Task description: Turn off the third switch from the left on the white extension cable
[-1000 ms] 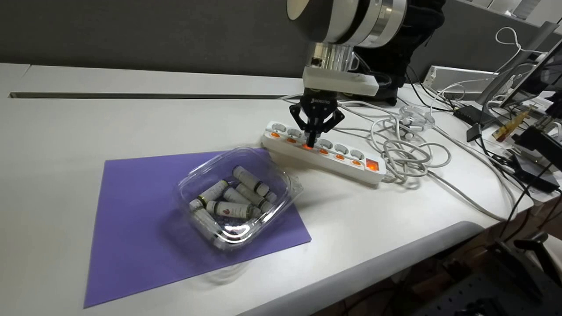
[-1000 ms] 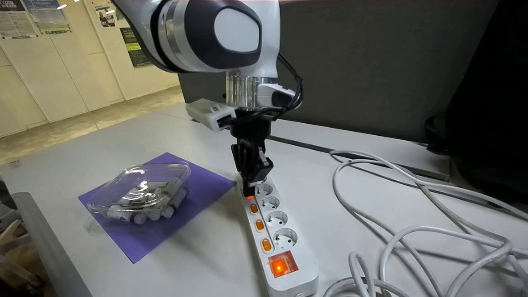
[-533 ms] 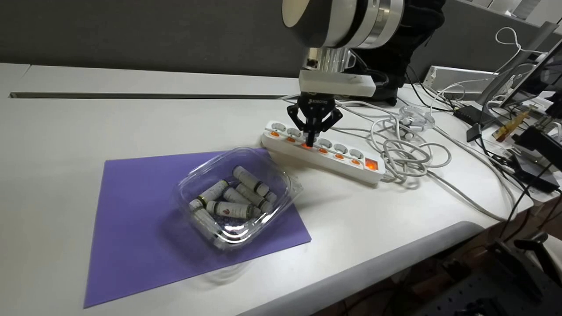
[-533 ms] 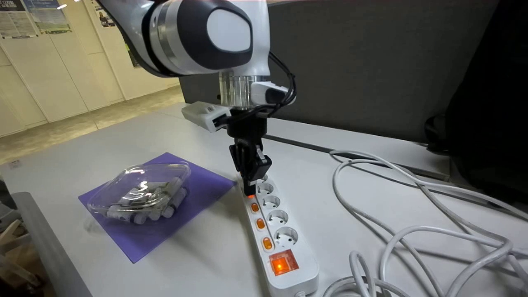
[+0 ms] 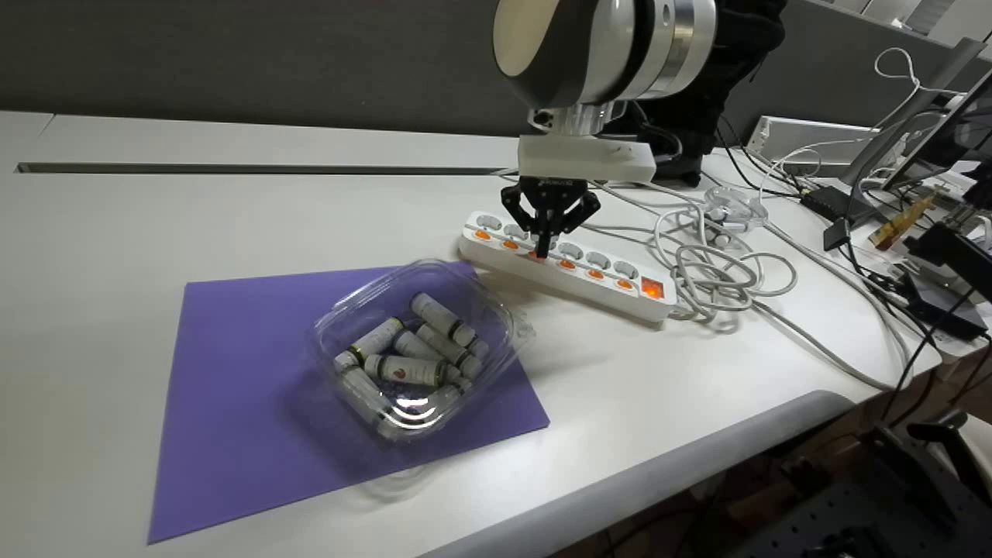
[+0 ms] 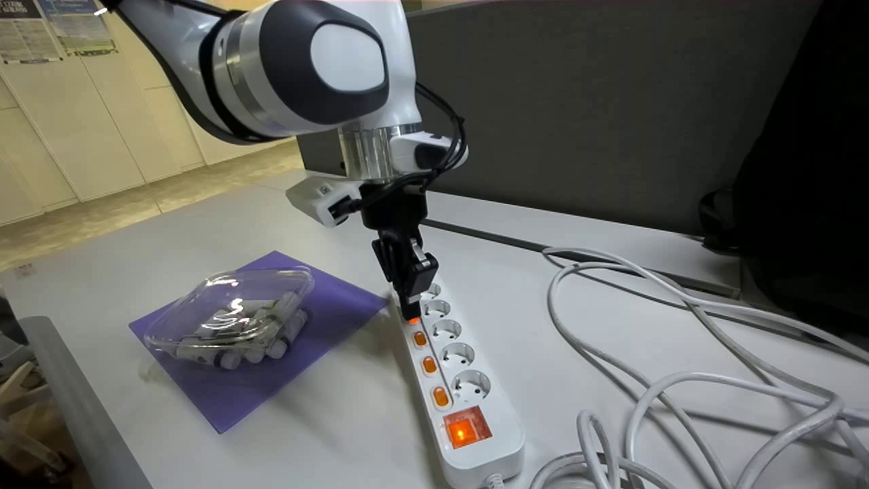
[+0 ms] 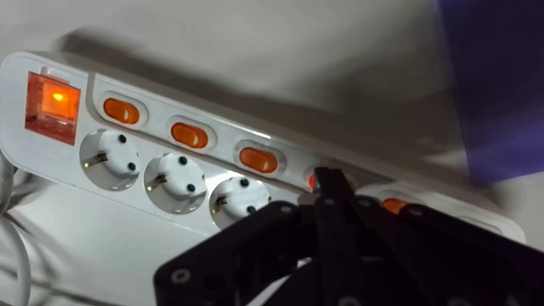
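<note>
The white extension cable's power strip (image 5: 564, 280) lies on the table; it also shows in an exterior view (image 6: 499, 441) and in the wrist view (image 7: 158, 121). It has a row of small orange switches beside the sockets. My gripper (image 5: 542, 254) is shut and empty, fingertips down on the third switch from the left; it also shows in an exterior view (image 6: 411, 314) and in the wrist view (image 7: 331, 173). That third switch (image 7: 311, 182) is mostly hidden by the fingertips; its visible edge glows red, and the glow also shows in an exterior view (image 6: 414, 320). Whether it is pressed, I cannot tell.
A large main switch (image 5: 652, 288) glows orange at the strip's end. Coiled white cables (image 5: 721, 271) lie beside it. A clear plastic box (image 5: 422, 349) with several small vials stands on a purple mat (image 5: 232, 387). A dark partition (image 6: 611, 102) stands behind.
The wrist has lowered and tilted, with the fingertips staying at the third switch. The strip has slid slightly along with them. The gripper stays shut.
</note>
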`<state>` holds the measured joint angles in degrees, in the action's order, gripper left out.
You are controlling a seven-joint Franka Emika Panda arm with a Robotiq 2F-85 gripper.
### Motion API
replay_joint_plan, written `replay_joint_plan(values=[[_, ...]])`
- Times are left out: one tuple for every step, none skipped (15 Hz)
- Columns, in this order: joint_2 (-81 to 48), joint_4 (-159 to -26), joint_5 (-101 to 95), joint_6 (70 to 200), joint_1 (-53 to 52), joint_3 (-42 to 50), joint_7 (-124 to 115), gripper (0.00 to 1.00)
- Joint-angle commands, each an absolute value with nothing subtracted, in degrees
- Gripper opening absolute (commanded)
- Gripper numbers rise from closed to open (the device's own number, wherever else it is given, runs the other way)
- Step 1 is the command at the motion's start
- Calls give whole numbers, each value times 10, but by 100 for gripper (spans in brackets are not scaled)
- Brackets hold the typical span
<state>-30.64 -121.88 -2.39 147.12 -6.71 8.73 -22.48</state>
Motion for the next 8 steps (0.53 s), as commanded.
replay_joint_plan(values=[[-326,-1250,50,1547,-20,46,-199,0],[-331,-1253,84,1560,4,28,-172,0],[-334,-1254,116,1569,26,11,-147,0],[-340,-1251,159,1569,58,-15,-108,0],[-343,-1248,200,1567,88,-40,-69,0],[-348,-1243,243,1560,119,-63,-29,0],[-353,-1238,282,1552,146,-82,8,0],[-356,-1235,314,1545,166,-95,41,0]])
